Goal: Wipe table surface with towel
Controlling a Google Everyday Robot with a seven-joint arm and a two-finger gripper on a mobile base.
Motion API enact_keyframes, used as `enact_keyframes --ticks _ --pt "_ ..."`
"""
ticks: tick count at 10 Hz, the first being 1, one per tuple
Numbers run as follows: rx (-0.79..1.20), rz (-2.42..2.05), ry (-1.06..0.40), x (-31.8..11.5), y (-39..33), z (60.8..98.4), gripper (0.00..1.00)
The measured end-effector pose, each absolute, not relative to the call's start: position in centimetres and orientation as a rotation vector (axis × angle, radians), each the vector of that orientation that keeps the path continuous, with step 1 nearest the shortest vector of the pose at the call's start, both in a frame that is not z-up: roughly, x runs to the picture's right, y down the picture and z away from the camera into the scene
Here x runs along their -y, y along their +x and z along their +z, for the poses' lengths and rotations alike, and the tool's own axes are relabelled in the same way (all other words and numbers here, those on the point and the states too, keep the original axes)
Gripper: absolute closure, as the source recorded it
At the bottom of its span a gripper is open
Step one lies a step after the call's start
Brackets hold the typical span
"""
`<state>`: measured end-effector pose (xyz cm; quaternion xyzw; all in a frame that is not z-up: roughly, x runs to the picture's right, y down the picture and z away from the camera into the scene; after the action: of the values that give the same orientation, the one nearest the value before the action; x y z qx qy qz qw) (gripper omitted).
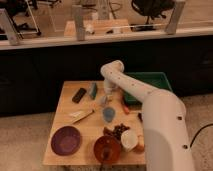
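My white arm reaches from the lower right over the wooden table (65,107), bends at its far edge and points down. The gripper (105,96) hangs low over the table's middle back, between a teal block (93,90) and the green tray (150,82). A small blue-grey crumpled thing (108,114), possibly the towel, lies on the table just in front of the gripper, apart from it.
A black flat object (79,95) lies at the back left. A white paper with a knife (81,115), a purple plate (66,139), a brown bowl (106,149), a white cup (129,140) and dark berries (118,131) crowd the front. An orange item (125,108) lies beside the arm.
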<state>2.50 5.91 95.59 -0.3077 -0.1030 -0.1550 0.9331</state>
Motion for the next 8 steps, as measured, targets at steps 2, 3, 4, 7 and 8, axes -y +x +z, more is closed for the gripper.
enact_keyframes --ticks 2,3,4,7,8 --pt "0.235 -0.324 -0.628 -6.3 1.6 95.5 0.87" --pt "0.257 -0.334 -0.627 -6.6 0.9 95.3 0.87" --pt "0.279 -0.344 -0.627 -6.9 0.5 95.0 0.87" --pt "0.349 -0.369 -0.634 -8.6 -0.3 93.6 0.87" --pt "0.361 -0.372 -0.640 -9.1 -0.2 93.3 0.87"
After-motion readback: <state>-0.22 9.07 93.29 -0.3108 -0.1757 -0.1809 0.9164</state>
